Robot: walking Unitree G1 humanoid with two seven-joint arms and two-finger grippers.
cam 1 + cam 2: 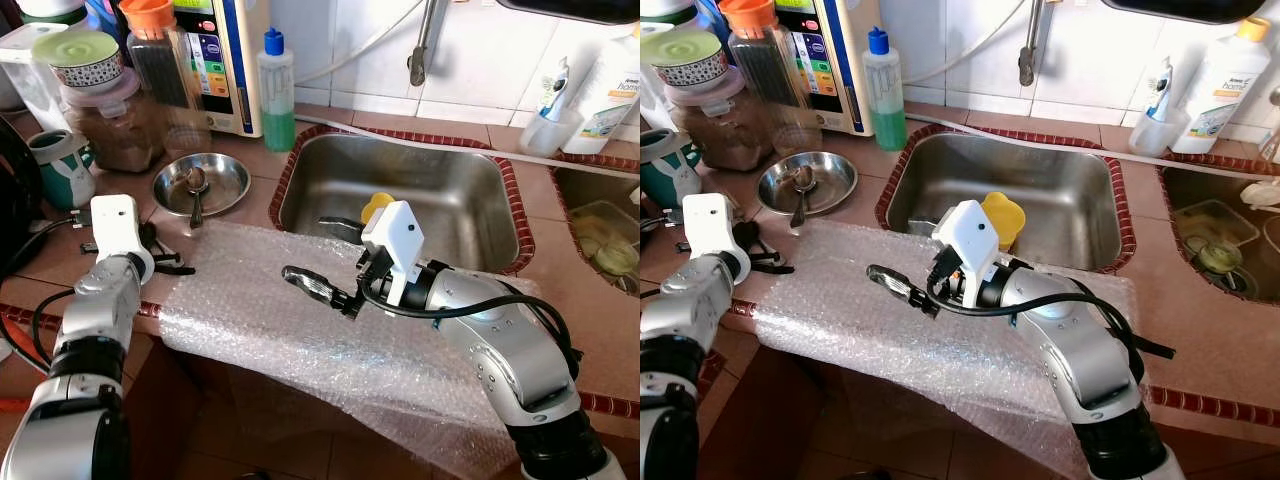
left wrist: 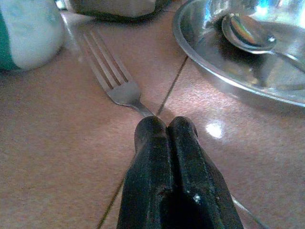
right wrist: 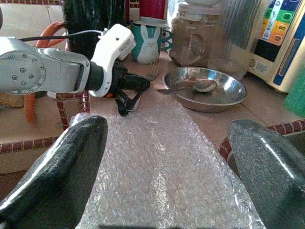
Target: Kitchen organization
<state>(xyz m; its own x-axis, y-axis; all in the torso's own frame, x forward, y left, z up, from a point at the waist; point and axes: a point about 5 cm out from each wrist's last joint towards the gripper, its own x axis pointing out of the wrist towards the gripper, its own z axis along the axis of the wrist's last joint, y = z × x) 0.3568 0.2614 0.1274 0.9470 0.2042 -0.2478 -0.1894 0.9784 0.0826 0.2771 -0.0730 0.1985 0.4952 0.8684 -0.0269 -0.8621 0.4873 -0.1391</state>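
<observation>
Presently my left gripper (image 2: 164,131) is pressed together above the handle of a fork (image 2: 112,78), which lies on the tiled counter (image 2: 62,157) beside the steel dish (image 2: 228,81). My right gripper (image 1: 325,260) hovers spread wide over the bubble wrap (image 1: 250,320) near the sink (image 1: 460,200).

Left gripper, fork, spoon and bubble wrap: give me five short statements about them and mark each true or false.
1. The left gripper is shut above the fork. True.
2. The spoon lies in the yellow cup. False: it lies in the steel bowl.
3. The right gripper is open above the bubble wrap. True.
4. The bubble wrap is rolled up inside the sink. False: it is spread flat on the counter before the sink.
5. The fork rests in the steel bowl. False: it lies on the counter beside it.
</observation>
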